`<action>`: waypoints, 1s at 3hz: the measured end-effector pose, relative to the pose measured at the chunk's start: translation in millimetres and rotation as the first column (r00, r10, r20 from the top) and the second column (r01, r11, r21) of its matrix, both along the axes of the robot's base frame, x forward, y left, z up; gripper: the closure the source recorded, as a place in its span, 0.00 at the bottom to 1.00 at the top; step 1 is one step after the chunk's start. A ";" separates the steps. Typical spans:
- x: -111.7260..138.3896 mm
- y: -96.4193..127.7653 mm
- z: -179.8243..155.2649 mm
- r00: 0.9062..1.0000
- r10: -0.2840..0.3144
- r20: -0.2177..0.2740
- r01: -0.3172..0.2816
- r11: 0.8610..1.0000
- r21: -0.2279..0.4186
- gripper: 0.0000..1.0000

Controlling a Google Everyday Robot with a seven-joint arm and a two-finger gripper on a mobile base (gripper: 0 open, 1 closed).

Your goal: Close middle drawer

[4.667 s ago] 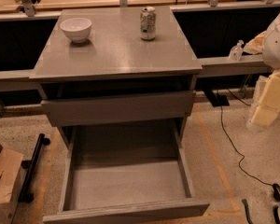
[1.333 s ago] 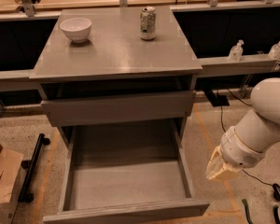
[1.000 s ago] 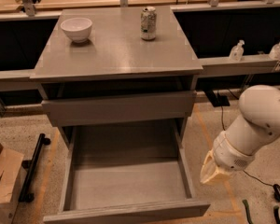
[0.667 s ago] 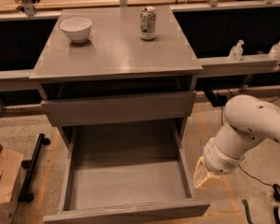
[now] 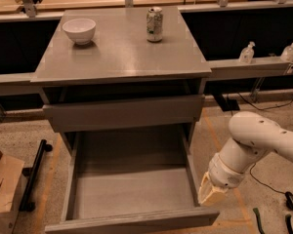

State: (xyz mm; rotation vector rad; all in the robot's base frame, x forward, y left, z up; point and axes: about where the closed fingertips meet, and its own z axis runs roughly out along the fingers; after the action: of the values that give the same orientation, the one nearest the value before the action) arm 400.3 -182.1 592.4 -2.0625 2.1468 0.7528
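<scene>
Currently: approach step, no contact yet that I can see. The middle drawer (image 5: 132, 194) stands pulled far out of the desk (image 5: 122, 52), tray bare, its flat front panel (image 5: 132, 222) down at the bottom edge of the view. Above it the upper drawer front (image 5: 122, 113) sits nearly flush with the carcass, only slightly proud.

End effector (image 5: 212, 195): low on the right, just beside the open drawer's right wall and close to its front right corner, hanging from the white arm (image 5: 254, 145) that reaches in from the right edge. Whether it is released or clenched I cannot tell; it grasps nothing visible. Touching the drawer wall or just apart: cannot tell either.

On the desk top: a white bowl (image 5: 79, 30) at rear left, a drinks can (image 5: 155, 24) at rear centre, well apart from each other. Cardboard box (image 5: 2, 189) on the floor at left. Cables run along the floor at right.

Judgement on next move: the front has no handle, so closing is a push job. The end effector needs to get round to the outer face of the front panel, then press straight back toward the desk. A contact near the corner risks skewing the tray on its runners; somewhere closer to the panel's middle would push truer. Push should be level and steady so bowl and can stay put.
</scene>
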 end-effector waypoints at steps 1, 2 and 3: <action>-0.7 -1.8 -14.7 1.000 0.009 0.009 -0.009 0.999 -0.031 1.00; 0.0 -7.1 -48.6 1.000 -0.002 -0.007 0.001 0.999 -0.045 1.00; -1.1 -20.8 -81.7 0.999 -0.037 -0.030 0.035 0.998 -0.055 1.00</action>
State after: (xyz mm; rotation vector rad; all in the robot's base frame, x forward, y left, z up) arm 399.2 -202.9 510.7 -2.0448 2.2389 0.7344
